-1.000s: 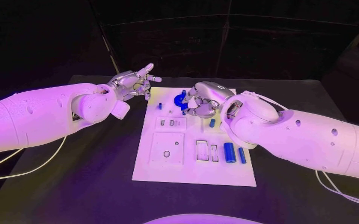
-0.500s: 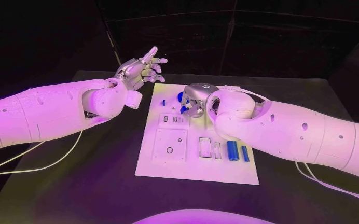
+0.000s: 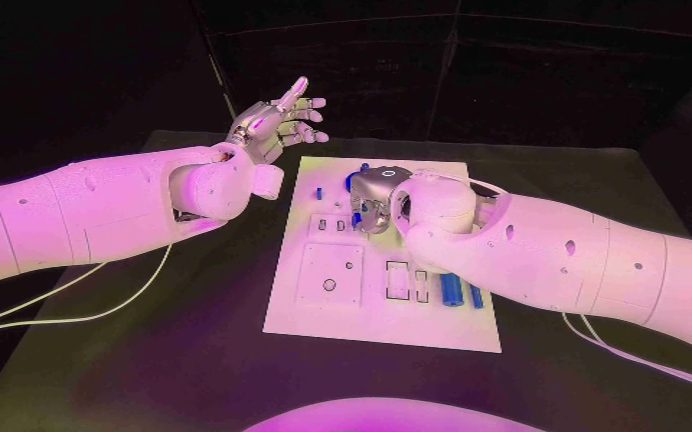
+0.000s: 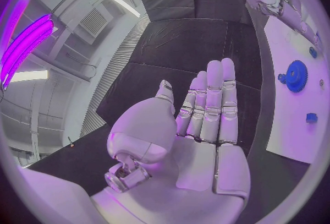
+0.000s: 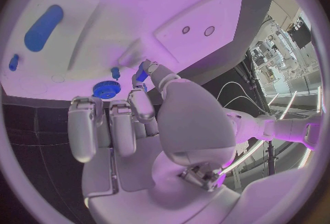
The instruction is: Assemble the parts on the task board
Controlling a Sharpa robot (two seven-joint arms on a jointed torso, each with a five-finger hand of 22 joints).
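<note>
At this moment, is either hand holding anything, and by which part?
The right hand pinches a small blue part between thumb and fingertip, gripped at its upper end, over the white task board. The left hand is open, holding nothing.

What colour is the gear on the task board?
Blue. The gear shows best in the left wrist view, lying on the white task board.

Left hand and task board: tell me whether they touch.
Apart. The head view shows the left hand raised, fingers spread, over the black table beyond the task board's far left corner, holding nothing.
</note>
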